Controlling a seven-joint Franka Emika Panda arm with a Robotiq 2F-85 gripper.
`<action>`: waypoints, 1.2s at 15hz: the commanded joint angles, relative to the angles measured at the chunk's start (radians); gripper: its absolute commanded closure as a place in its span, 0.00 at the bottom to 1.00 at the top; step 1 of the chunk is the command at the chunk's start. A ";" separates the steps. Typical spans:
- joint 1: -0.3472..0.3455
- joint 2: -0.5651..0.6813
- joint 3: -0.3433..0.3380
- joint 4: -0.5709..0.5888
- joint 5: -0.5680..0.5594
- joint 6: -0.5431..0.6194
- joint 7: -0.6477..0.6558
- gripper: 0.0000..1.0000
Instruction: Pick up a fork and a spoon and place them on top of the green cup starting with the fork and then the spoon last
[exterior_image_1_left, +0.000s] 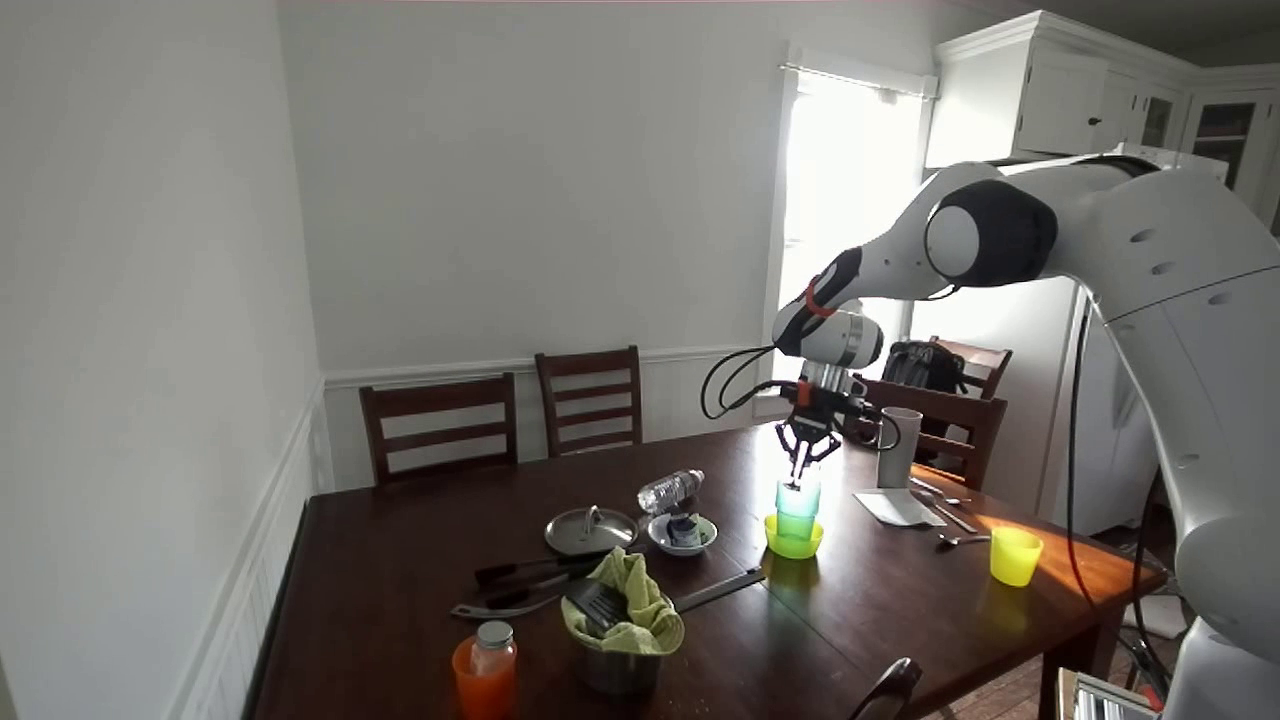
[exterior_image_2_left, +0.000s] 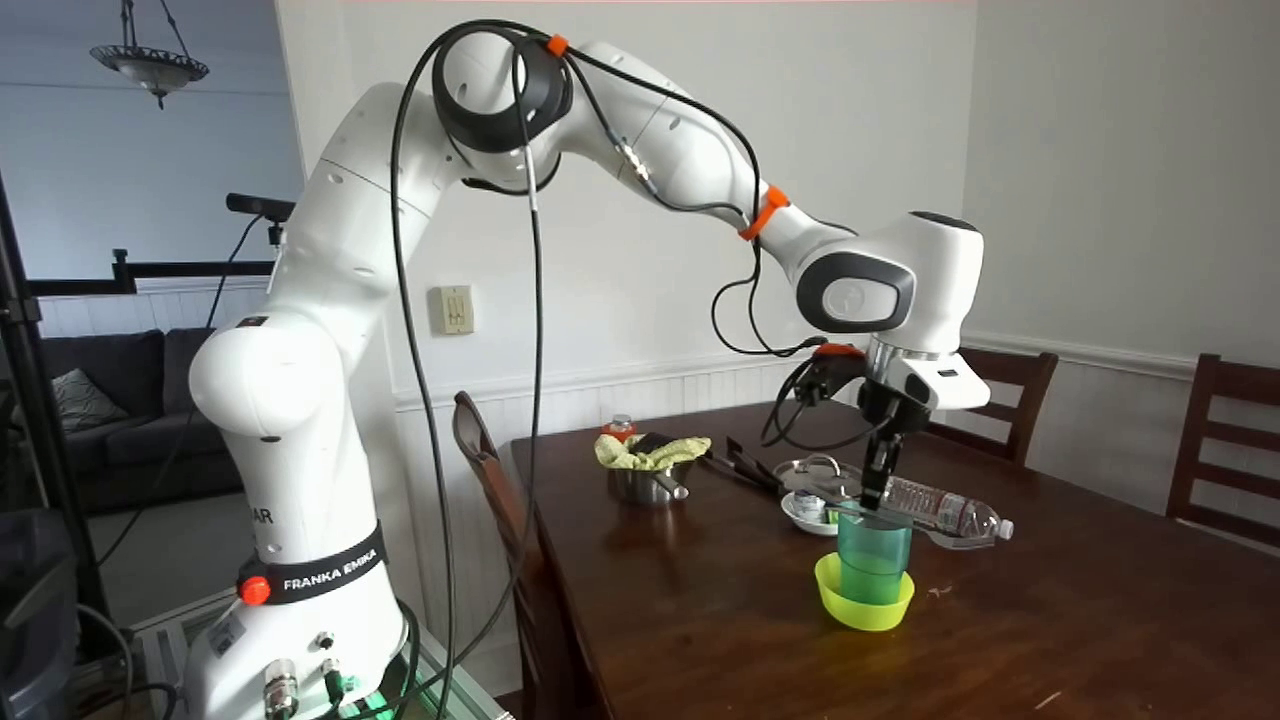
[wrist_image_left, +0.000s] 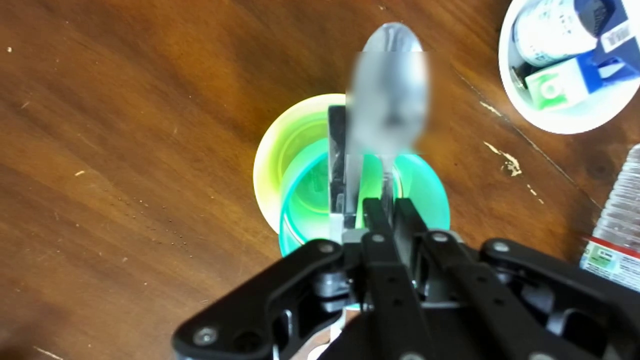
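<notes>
In the wrist view my gripper (wrist_image_left: 387, 202) is shut on the handle of the spoon (wrist_image_left: 392, 95), whose blurred metal bowl points up the picture. Beneath it stands the green cup (wrist_image_left: 425, 200), a translucent teal-green tumbler set inside a lime-yellow bowl (exterior_image_2_left: 866, 612). A second flat metal handle, apparently that of the fork (wrist_image_left: 336, 140), runs across the mouth of the cup; my gripper hides its head. Both exterior views place the fingers just over the cup's rim. Whether the spoon touches the rim I cannot tell.
A white bowl (exterior_image_1_left: 683, 537) of small packages and a clear bottle (exterior_image_2_left: 945, 508) lie close by. Further off are a lid (exterior_image_1_left: 590, 532), a cloth-lined pot (exterior_image_1_left: 620, 660), an orange cup (exterior_image_1_left: 484, 685), a yellow cup (exterior_image_1_left: 1015, 556), a pale cylinder (exterior_image_1_left: 899, 450) and loose cutlery.
</notes>
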 joint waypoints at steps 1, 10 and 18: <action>-0.021 0.021 0.009 0.042 -0.021 -0.029 -0.002 0.98; -0.020 0.031 0.010 0.052 -0.023 -0.029 -0.002 0.40; -0.023 0.028 0.018 0.054 -0.012 -0.023 -0.010 0.00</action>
